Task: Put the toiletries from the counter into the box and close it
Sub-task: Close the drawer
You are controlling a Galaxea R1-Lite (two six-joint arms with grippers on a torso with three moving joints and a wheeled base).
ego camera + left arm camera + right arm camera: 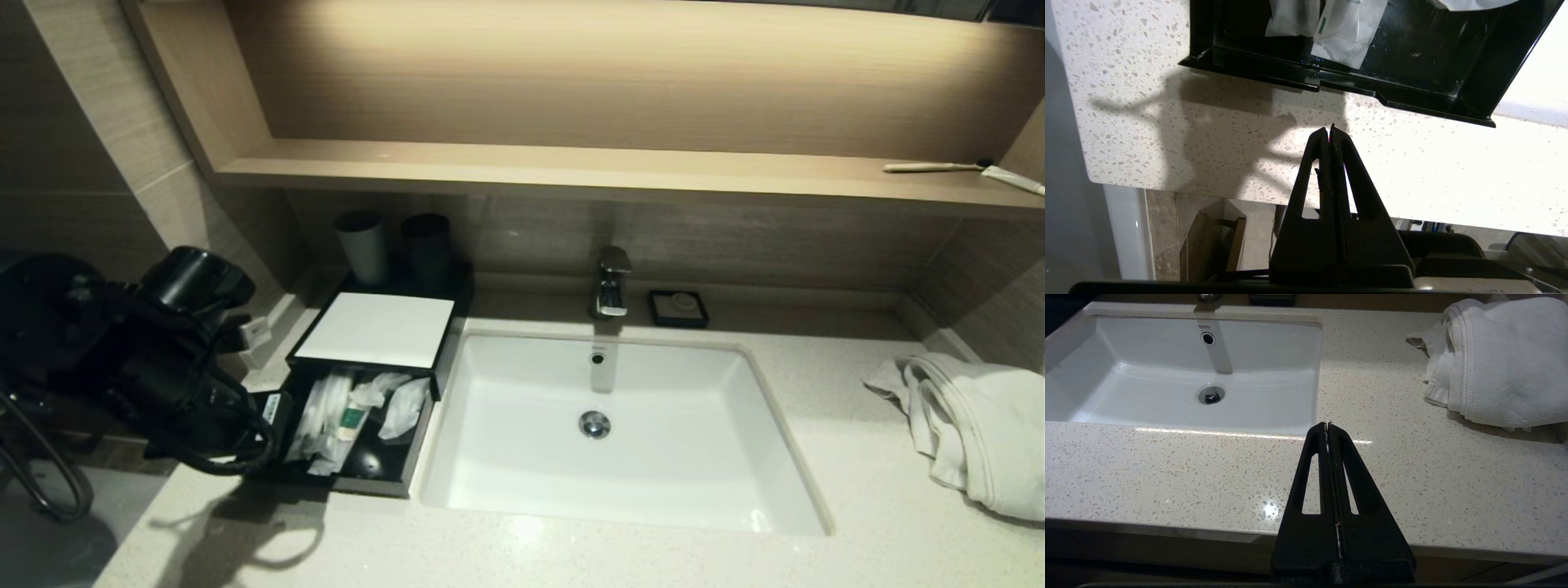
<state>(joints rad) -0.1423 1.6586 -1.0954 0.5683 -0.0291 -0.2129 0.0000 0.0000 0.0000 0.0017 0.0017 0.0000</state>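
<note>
Black drawer of the box (359, 445) stood open with the toiletries (347, 412) inside. We judged closing next: the left gripper (1329, 130), pinched shut and empty, needed to push the front. The right gripper (1327, 425) sat shut.

The left arm (147, 351) is glossy black with looping black cables and tapered, slotted fingers (1316, 163).

- Speckled stone counter (1412, 183) beneath the left gripper (1329, 130), polished.
- Glossy black plastic box (1412, 98) just beyond its fingertips.
- Wrinkly translucent plastic sachets (1347, 36) inside.
- Soft terry cloth towel (1502, 359).
</note>
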